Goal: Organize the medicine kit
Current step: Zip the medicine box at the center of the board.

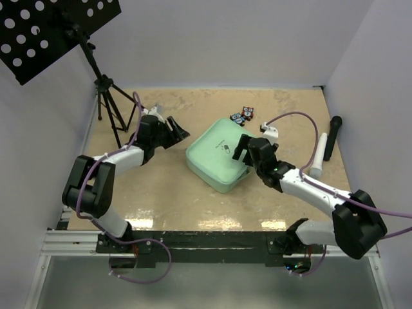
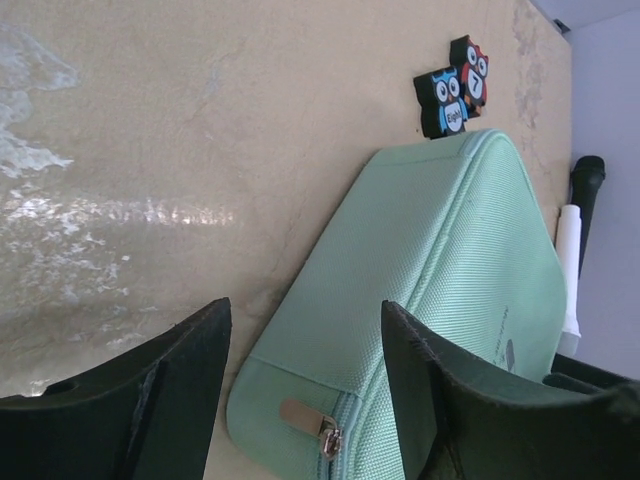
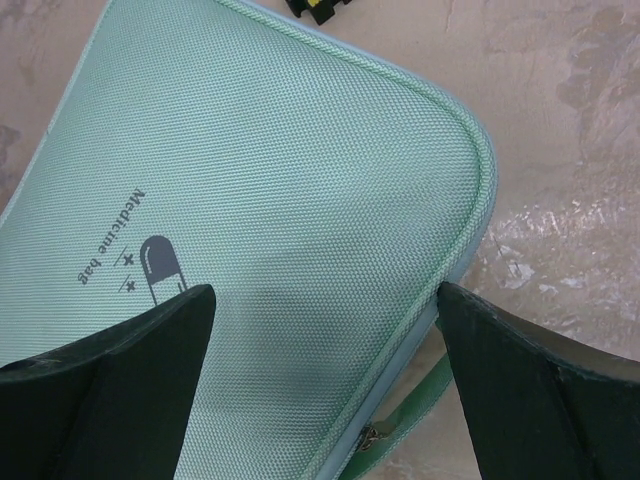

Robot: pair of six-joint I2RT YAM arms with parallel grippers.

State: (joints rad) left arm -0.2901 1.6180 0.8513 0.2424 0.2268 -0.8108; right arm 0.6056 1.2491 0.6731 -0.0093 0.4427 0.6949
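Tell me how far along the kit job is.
Nothing looks done: the medicine kit lies zipped shut. In hand: the open right tool hovers over its lid corner and the open left tool faces the zip pull, neither gripping. Left: unzipping, opening and the sorting itself.

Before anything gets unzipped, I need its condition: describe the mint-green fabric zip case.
The mint-green woven-fabric zip case lies flat and closed on the beige table, lid up, printed "Medicine bag" beside a grey capsule mark. A metal zip pull sits at one rounded corner. The open right gripper hovers over it; contact unclear.
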